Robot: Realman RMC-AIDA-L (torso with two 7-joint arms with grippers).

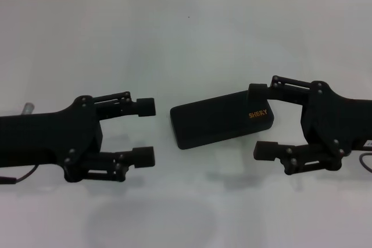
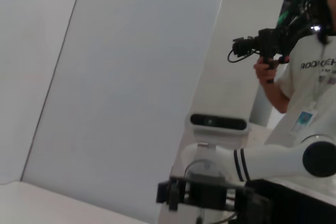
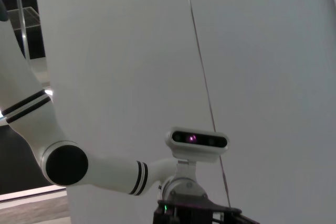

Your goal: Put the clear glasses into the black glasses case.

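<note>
The right claw [image 1: 261, 119] is spread wide high above the lettered end of the black case [image 1: 221, 120]. One finger hovers well above the far corner of that end and the other hovers just off the near corner, so it hangs clear of the case and does not pinch it. The left claw [image 1: 146, 132] is also spread, with nothing between its fingers, and its tips are well above the table, to the left of the case's other end. The case lies below the two claws, lid shut, slightly askew, with the orange lettering nearest the right claw.

The clear glasses cannot be made out in any view. A faint curved trace shows on the table nearer the robot than either claw, but I cannot tell what it is.

The likely trouble is the shut lid. Nothing can go in until it is lifted, and it is unclear whether the glasses are already inside. If the right claw comes down and squeezes while only one finger bears on the case, the case may twist or skid across the smooth top towards the left claw. A grip across the lid seam would also clamp it closed.

The white table [image 1: 186, 39] is glossy and runs back from the claws to a pale panelled wall. Farther off, the left wrist view shows a person [image 2: 310, 87] holding a camera rig [image 2: 262, 45].
</note>
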